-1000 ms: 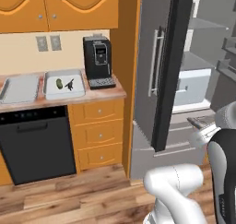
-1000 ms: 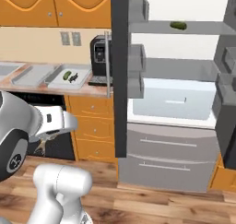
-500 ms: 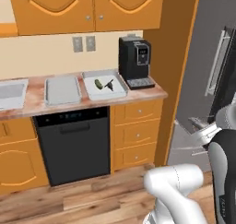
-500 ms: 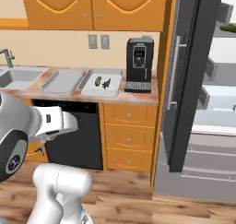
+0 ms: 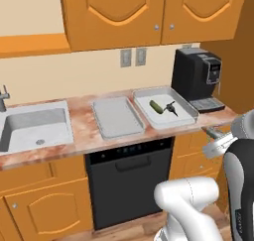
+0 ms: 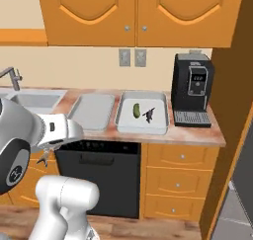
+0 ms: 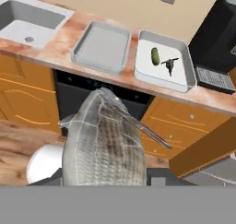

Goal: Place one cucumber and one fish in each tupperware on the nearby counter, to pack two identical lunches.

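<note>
The pincer is closed on a grey fish. Ahead of it on the counter sit 2 tupperware trays — the farther-right one holds a cucumber and a dark fish.

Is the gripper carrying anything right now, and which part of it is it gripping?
Yes: a grey scaled fish rises from the gripper at the bottom of the hand view. Its lower end sits at the jaws; the exact contact spot is hidden.
</note>
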Available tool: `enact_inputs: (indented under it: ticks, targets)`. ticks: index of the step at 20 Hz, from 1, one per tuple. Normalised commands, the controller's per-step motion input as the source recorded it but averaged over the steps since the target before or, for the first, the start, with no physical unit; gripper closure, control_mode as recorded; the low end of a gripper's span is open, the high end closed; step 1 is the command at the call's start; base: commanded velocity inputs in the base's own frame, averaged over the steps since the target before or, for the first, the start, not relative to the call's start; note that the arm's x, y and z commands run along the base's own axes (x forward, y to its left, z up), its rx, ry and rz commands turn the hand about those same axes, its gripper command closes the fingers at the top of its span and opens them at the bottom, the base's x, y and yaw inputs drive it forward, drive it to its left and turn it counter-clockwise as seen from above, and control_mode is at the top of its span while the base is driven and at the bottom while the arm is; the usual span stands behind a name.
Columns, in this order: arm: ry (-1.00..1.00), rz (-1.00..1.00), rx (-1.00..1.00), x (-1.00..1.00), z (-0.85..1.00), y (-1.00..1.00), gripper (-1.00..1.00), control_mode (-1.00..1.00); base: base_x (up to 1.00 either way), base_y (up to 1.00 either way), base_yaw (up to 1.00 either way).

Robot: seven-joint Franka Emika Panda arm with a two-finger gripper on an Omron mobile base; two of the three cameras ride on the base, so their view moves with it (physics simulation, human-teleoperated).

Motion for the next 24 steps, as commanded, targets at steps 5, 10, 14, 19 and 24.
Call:
enact_inputs:
  ticks: [5,10,14,19,24]
  targets:
    - [0.00,0.00,0.00,0.00,0.00,0.00,1.00,1.00,0.89,1.00,-0.09]
    - [0.01,0.00,0.00,0.23,-0.12,0.04,1.00,-1.00,0.37,0.24,-0.01]
    - [0.00,0.00,0.00,0.72,-0.42,-0.01,1.00,-1.00,0.00,0.00,0.00]
    - [0.00,0.00,0.00,0.77,-0.50,-0.02,1.00,-1.00,0.00,0.00,0.00]
    - [0.01,0.00,0.00,0.74,-0.50,-0.20,1.00,-1.00,0.00,0.00,0.00]
